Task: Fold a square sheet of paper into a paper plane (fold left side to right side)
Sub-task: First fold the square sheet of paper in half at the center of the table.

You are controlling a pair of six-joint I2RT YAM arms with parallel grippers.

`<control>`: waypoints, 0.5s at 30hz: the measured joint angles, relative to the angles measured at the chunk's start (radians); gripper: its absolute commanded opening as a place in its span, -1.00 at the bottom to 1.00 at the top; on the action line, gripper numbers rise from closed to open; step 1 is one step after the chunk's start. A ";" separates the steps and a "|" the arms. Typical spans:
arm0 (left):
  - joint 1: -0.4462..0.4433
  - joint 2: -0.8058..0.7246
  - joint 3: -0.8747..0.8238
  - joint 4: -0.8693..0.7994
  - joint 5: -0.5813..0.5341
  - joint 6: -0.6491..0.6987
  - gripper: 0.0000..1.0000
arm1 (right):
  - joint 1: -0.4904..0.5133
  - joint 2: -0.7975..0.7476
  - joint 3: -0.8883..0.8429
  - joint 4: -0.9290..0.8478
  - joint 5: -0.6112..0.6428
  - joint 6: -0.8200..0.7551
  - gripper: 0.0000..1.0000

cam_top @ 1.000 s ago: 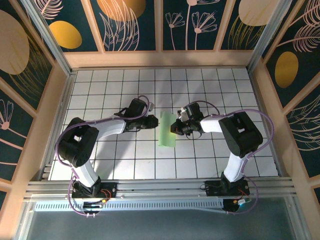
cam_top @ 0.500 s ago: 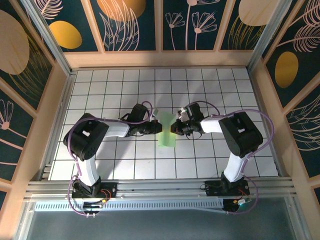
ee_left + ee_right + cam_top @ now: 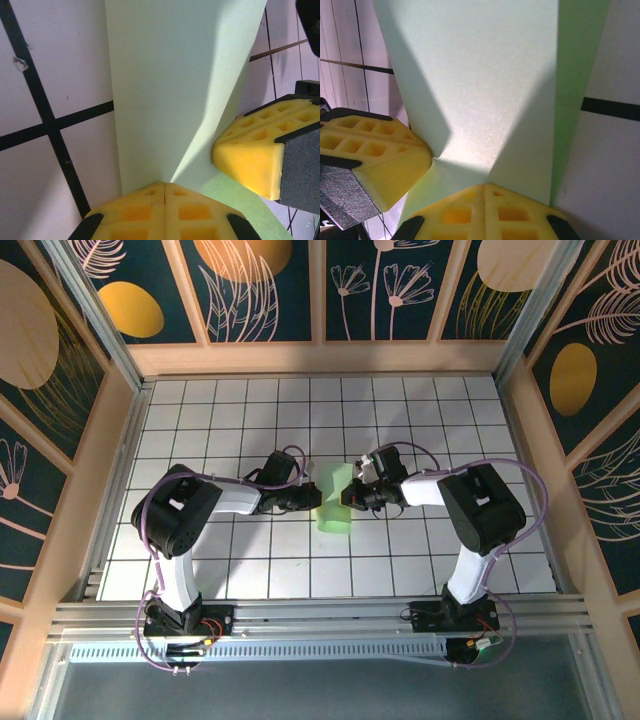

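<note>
paper (image 3: 335, 512) folded | white grid table (image 3: 220, 410) | left claw (image 3: 314, 502), right claw (image 3: 352, 497) pinch it | floral walls (image 3: 262, 290)

White arms (image 3: 228, 498), black joints, purple cables (image 3: 544, 498), yellow end effector pads (image 3: 150, 215).

Looked like a robot lab test cell: white gridded tabletop (image 3: 200, 410) boxed in by wood-framed wall panels (image 3: 270, 290) with dark floral print, aluminium rail (image 3: 320, 618) along the near edge, left arm (image 3: 175, 525) and right arm (image 3: 480, 505) bolted there.
</note>
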 measured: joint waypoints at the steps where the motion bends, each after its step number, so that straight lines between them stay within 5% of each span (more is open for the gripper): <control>1: -0.001 -0.001 -0.002 0.001 -0.003 0.000 -1.00 | 0.000 0.000 0.000 0.000 0.000 -0.003 -1.00; 15: 0.064 -0.126 -0.122 -0.020 -0.033 0.005 -1.00 | -0.001 0.000 -0.001 0.001 -0.002 -0.013 -1.00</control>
